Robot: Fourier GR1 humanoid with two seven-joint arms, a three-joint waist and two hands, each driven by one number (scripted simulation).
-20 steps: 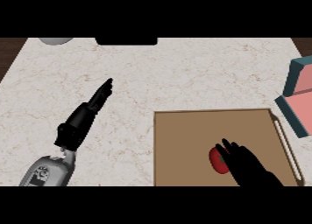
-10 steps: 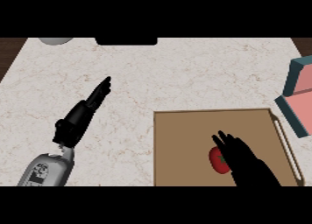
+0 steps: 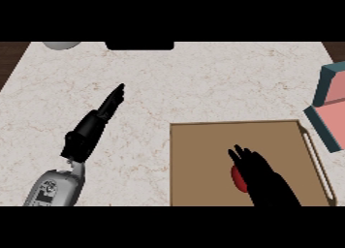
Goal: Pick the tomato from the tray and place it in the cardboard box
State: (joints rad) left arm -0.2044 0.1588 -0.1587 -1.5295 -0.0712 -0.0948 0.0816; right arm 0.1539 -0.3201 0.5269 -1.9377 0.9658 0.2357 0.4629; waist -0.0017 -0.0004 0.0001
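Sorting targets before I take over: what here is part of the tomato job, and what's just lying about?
Job:
tomato, on the tray
tray
box, right edge
right hand, over the tomato

Lying about:
left hand, open above the counter
grey thing, top left
dark thing, top edge

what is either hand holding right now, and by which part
Nothing is clearly held. The right hand lies over the tomato on the tray with straight fingers, no visible grasp. The left hand is open above the counter.

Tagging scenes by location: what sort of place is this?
Probably a kitchen counter: a pale marble-look top, a brown tray holding a tomato, and a box at the right edge.
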